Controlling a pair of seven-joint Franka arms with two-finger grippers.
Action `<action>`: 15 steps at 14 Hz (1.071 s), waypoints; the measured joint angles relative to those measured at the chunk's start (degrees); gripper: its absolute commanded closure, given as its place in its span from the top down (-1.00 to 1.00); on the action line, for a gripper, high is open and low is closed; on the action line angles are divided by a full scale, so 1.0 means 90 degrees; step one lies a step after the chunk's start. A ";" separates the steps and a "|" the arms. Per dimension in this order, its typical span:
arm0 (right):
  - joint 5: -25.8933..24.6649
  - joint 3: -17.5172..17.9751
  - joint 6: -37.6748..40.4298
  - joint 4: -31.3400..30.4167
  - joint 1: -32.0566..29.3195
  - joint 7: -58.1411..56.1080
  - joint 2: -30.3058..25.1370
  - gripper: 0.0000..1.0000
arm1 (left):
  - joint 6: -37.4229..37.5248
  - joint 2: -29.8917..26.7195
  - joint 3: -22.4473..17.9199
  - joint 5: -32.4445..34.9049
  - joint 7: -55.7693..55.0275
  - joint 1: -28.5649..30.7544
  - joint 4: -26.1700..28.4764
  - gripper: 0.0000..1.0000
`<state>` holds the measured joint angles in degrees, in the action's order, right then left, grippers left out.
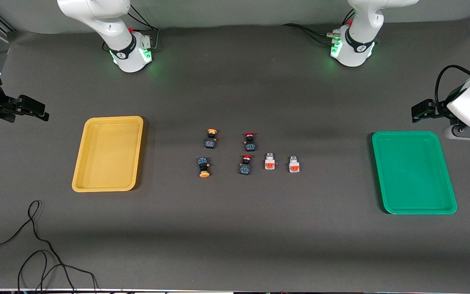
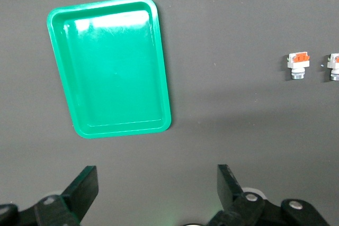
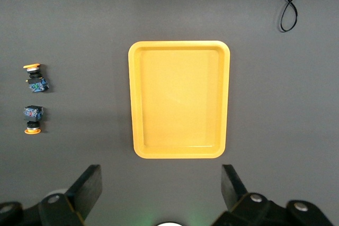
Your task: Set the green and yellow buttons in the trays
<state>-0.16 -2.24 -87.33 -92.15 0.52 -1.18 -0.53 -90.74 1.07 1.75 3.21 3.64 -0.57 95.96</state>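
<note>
Nothing is picked yet: both trays lie bare, the yellow tray (image 1: 108,153) at the right arm's end of the surface, the green tray (image 1: 414,172) at the left arm's. Between them sit the orange-capped buttons (image 1: 210,139) and the white buttons (image 1: 269,161) (red-capped ones between are not wanted). Right claw (image 3: 159,189) and left claw (image 2: 156,189) hang wide and empty near their trays. Each button lies on its side, long axis running toward or away from the front camera, so I'd close across the narrow body
</note>
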 measured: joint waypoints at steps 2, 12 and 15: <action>0.0000 0.0018 0.0014 -0.0006 0.0000 0.0000 0.0001 1.00 | 0.0000 0.0001 0.0000 0.0000 0.0000 0.0000 0.0000 1.00; 0.0070 0.0107 -0.0400 -0.0560 0.1314 0.1361 0.0010 1.00 | 0.0041 0.0072 -0.0001 -0.0002 0.0000 0.0000 0.0001 1.00; 0.0294 0.0130 -0.0998 -0.0940 0.2159 0.2491 0.0043 1.00 | 0.0207 0.0140 0.0002 -0.0003 0.0000 -0.0001 0.0002 1.00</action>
<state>2.49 -1.07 -96.31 -100.61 19.95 21.24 -0.14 -88.87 2.33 1.77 3.18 3.64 -0.58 95.98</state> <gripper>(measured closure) 0.000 0.000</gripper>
